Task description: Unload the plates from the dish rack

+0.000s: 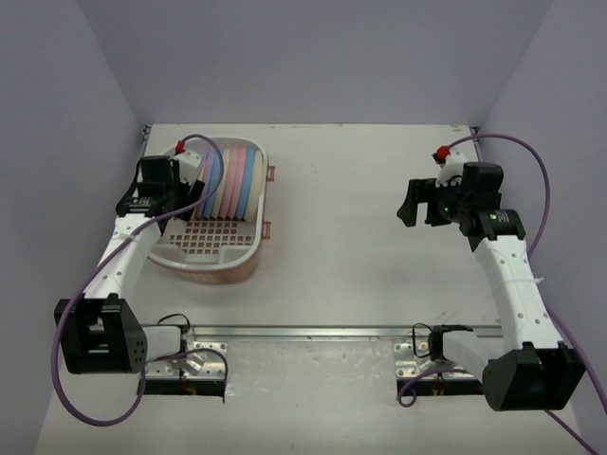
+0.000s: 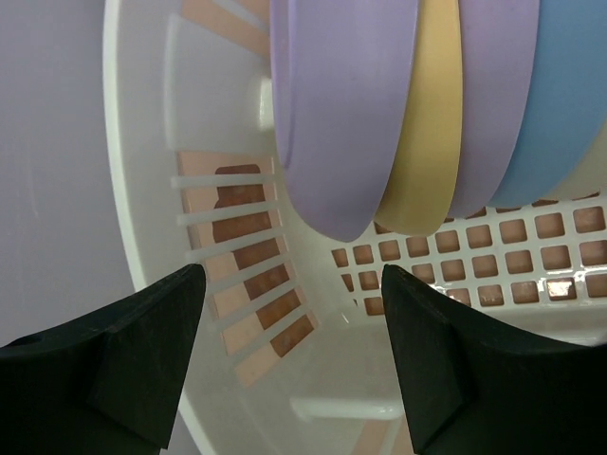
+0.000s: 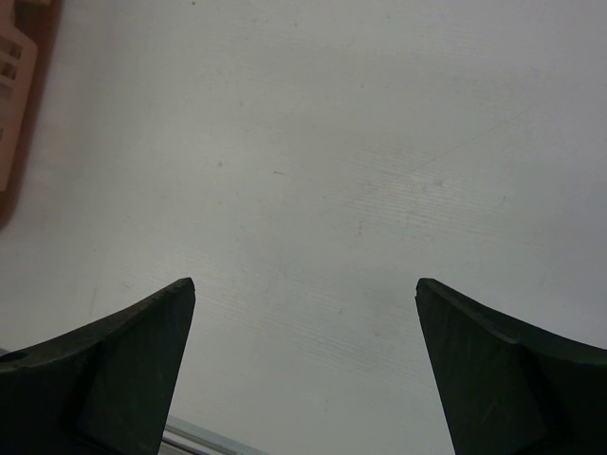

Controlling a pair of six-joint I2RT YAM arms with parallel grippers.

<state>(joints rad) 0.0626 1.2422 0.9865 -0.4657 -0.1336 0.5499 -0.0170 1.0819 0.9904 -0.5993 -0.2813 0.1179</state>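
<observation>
Smooth round plates [image 2: 346, 114] upright in grid-floored plastic dish rack [image 2: 142, 142]

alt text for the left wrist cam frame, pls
Left gripper, jaws apart and empty, points at the lower edge of the front lavender plate standing on edge in the white-and-pink dish rack. Next to it stand a yellow plate, a second lavender plate and a blue plate.
</observation>
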